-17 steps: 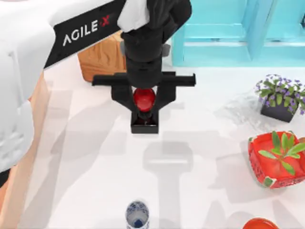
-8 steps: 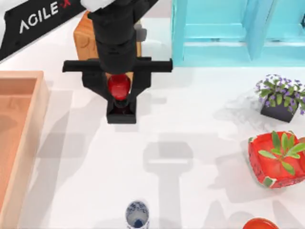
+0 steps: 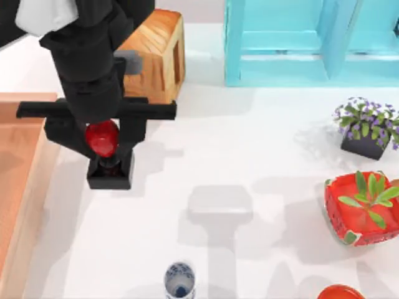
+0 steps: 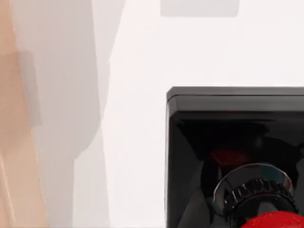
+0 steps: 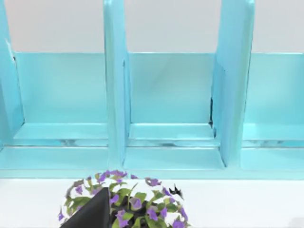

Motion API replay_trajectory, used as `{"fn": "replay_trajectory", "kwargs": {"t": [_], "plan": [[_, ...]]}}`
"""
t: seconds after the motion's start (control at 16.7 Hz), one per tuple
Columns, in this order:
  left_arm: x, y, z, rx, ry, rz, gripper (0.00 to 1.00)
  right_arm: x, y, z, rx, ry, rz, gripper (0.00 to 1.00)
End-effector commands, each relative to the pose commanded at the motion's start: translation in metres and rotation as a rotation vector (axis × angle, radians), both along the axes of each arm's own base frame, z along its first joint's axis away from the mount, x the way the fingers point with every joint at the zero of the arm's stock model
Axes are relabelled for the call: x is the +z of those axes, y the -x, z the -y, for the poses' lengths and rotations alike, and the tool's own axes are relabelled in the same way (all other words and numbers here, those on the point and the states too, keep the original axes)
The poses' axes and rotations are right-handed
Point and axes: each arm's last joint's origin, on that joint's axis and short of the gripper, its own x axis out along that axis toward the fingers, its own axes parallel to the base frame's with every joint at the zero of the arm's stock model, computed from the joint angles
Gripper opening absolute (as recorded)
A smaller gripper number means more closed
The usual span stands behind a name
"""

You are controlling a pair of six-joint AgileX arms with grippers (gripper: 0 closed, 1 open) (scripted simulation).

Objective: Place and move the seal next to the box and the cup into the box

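Observation:
The seal (image 3: 110, 176), a red knob on a black square base, hangs in my left gripper (image 3: 103, 142), which is shut on the knob. It sits just right of the box (image 3: 31, 187), the light-wood tray at the table's left edge. The left wrist view looks down on the seal's black base (image 4: 237, 137) and shows the box's rim (image 4: 16, 142) off to one side. The cup (image 3: 179, 280), white with a blue pattern, stands upright at the table's front edge, well away from the gripper.
A wood-grain cube (image 3: 156, 50) stands behind the left gripper. A turquoise shelf (image 3: 312, 43) runs along the back. A purple flower pot (image 3: 366, 128), a red planter (image 3: 360, 208) and an orange-red bowl (image 3: 340, 293) sit at the right.
My left gripper has carried the seal leftward and slightly forward, from the table's back middle to beside the box. The cup has stayed put.

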Motion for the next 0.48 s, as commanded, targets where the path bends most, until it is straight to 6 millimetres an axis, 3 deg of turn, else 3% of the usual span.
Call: {"fn": "replay_trajectory", "kwargs": {"t": [0.24,0.48], "plan": [[0.003,0.036,-0.033,0.004,0.0,0.002,0.0,0.0,0.0,0.0,0.0,0.0,0.0,1.0],[0.003,0.043,-0.039,0.006,0.002,0.006,0.0,0.0,0.0,0.0,0.0,0.0,0.0,1.0]]}}
